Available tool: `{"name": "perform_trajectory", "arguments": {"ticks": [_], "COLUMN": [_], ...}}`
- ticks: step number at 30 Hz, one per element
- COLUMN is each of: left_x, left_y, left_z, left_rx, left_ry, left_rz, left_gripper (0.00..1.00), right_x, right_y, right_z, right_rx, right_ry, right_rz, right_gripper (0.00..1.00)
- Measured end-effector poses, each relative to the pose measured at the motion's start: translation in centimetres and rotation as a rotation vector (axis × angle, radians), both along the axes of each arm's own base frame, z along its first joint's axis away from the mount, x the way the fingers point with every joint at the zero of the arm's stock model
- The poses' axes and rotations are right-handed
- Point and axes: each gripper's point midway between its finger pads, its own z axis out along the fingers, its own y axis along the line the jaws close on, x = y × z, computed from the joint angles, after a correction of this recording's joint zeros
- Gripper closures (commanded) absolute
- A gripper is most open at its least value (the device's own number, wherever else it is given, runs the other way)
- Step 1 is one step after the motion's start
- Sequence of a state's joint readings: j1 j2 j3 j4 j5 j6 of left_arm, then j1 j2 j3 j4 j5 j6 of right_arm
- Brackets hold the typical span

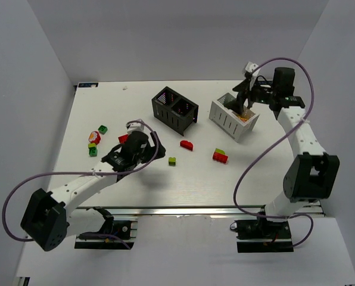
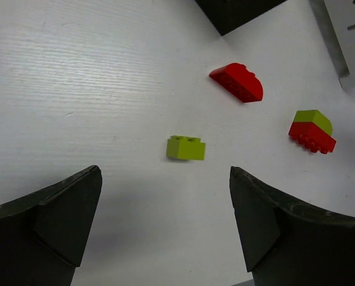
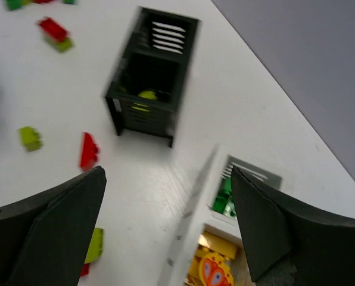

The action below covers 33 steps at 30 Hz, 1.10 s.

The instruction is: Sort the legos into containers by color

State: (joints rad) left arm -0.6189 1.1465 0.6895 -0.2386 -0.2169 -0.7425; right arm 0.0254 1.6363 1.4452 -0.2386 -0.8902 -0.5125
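My left gripper [image 1: 148, 150] is open and empty, low over the table, with a lime brick [image 2: 186, 148] just ahead of its jaws [image 2: 165, 173]. A red arch brick [image 2: 237, 81] and a red-and-lime stack [image 2: 311, 131] lie beyond, to the right. The black bin [image 1: 174, 109] and the white bin [image 1: 234, 116] stand at the back. My right gripper [image 1: 243, 102] hovers open and empty above the white bin's near-left edge [image 3: 189, 238]. That bin holds green bricks [image 3: 225, 199] in one compartment and yellow-orange pieces [image 3: 216, 265] in the other. The black bin [image 3: 150, 77] holds something lime.
More bricks lie at the left: a green one [image 1: 103, 128], a red-yellow one [image 1: 94, 137], a green-yellow one [image 1: 92, 149] and a red one [image 1: 123, 138] beside my left wrist. Grey walls close in the table on the left, back and right.
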Motion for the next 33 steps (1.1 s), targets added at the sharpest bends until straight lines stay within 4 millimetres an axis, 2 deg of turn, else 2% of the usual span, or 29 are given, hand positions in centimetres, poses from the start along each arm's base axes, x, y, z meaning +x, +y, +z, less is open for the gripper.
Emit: {"name": "perform_trajectory", "arguments": {"ticks": [3,6,7,10,12,13,19,26,29,33], "left_x": [0.4,0.7,0.8,0.6,0.2,0.1,0.1,1.3,1.4,1.2], "left_y": [-2.1,-4.6,-5.3,-6.6,-6.6,-6.4,-6.0,-7.6,-7.9,-7.8], "left_z": [0.5,0.9,0.8,-0.7,-2.4,-3.3,-6.7,-7.5,-8.0,-8.8], "left_rx": [0.051,0.109,0.127,0.192,0.243,0.268,0.374,0.393,0.407,0.426], "left_ry": [0.022,0.039,0.046,0.088,0.132,0.155,0.237,0.237,0.244,0.258], "left_rz": [-0.032,-0.071,-0.08,-0.104,-0.105,-0.103,-0.094,-0.108,-0.117,-0.125], "left_gripper": [0.04,0.04,0.04,0.04,0.04,0.05,0.06,0.14,0.2,0.21], "right_x": [-4.3,-7.9,-8.8,-10.3,-10.8,-11.0,-12.9,-13.4,-13.2,-13.0], "right_y": [1.4,2.0,2.0,1.7,1.5,1.3,0.6,0.4,0.3,0.3], "right_z": [2.7,2.7,2.2,0.8,0.0,-0.3,-2.1,-2.5,-2.5,-2.4], "right_rx": [0.019,0.029,0.031,0.026,0.018,0.012,0.001,0.012,0.01,0.012], "right_ry": [-0.06,-0.054,-0.027,0.044,0.084,0.097,0.152,0.173,0.173,0.168], "right_rz": [0.155,0.225,0.224,0.2,0.178,0.165,0.093,0.053,0.041,0.03], "right_gripper": [0.18,0.36,0.55,0.9,0.86,0.8,0.72,0.7,0.7,0.7]}}
